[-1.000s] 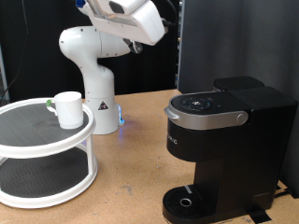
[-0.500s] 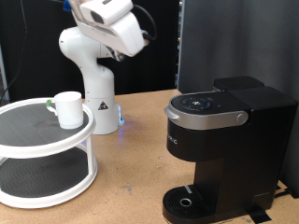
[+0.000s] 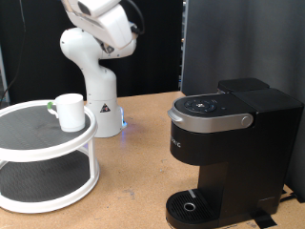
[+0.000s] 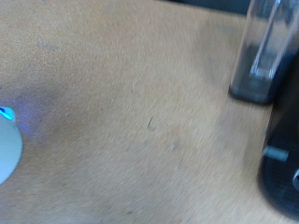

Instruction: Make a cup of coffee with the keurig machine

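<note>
Room light even and moderate, coming from overhead; black backdrop swallows the upper part of the exterior view. The keurig machine [image 3: 227, 143] is matte, only a soft sheen on its silver-grey top ring. The cup [image 3: 69, 111] is bright white, near clipping, with a faint shadow on the white two-tier stand [image 3: 43, 153]. Small blue glow on the tabletop [image 3: 143, 167] beside the arm base [image 3: 95, 81]. The arm's upper part looks slightly smeared. Exterior view is low-res but fairly sharp. Wrist view is soft and blurred all over; dark shapes at one edge have fuzzy outlines, and a blue glow [image 4: 7, 114] bleeds at the other edge.
</note>
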Robot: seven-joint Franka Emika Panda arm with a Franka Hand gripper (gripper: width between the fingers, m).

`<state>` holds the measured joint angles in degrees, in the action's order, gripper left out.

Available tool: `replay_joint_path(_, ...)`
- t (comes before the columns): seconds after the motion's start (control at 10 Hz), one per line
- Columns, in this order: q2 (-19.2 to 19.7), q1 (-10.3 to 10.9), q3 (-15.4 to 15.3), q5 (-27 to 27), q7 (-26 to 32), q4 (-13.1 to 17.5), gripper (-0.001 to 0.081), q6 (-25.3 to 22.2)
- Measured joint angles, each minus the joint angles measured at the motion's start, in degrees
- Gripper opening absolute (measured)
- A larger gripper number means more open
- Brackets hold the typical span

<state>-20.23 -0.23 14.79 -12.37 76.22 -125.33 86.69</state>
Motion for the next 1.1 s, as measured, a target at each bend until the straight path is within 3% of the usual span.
replay_joint_path(0.3,0.8,-0.2,-0.4,0.5,-9.1,-0.1,0.0006,-0.7)
replay_joint_path(0.6,0.4,-0.6,0.1,-1.1,-10.1,-0.6,0.0006,0.0)
replay_joint_path(0.9,0.9,-0.8,-0.2,-3.4,-25.9,-0.2,0.0006,-5.4)
replay_joint_path(1.1,0.4,-1.8,-0.1,-6.0,-33.5,-0.4,0.0006,-3.4)
